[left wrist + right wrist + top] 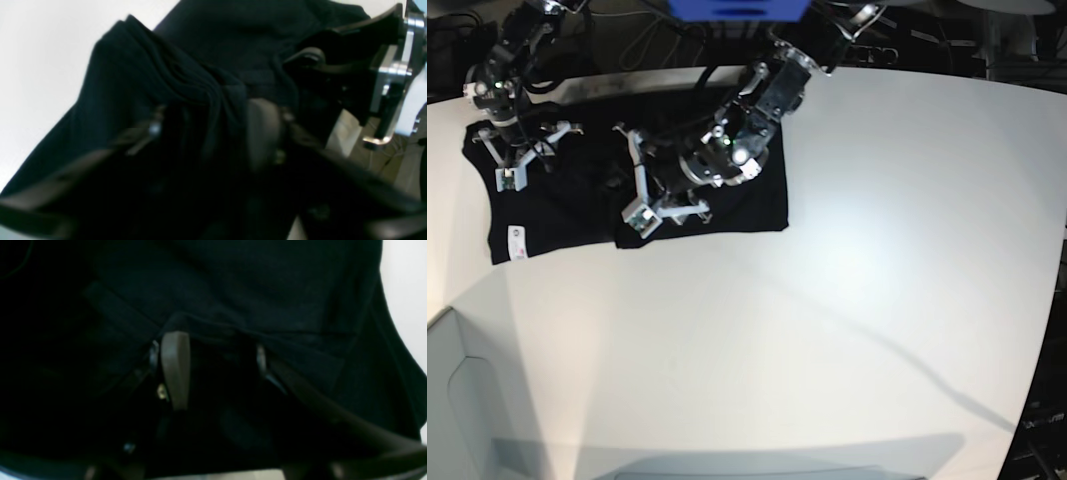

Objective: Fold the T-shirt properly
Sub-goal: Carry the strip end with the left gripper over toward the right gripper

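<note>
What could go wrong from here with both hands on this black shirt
1. The left hand is open over a bunched ridge of the T-shirt; pulling may drag several layers and leave creases.
2. The right hand works near the side edge of the table, so a tug outward might slide cloth off.
3. Black fabric fills both wrist views, so either grip will be hard to confirm and could slip.

The T-shirt (577, 200) lies on the table's (827, 300) far-left part (both arms over it).
</note>
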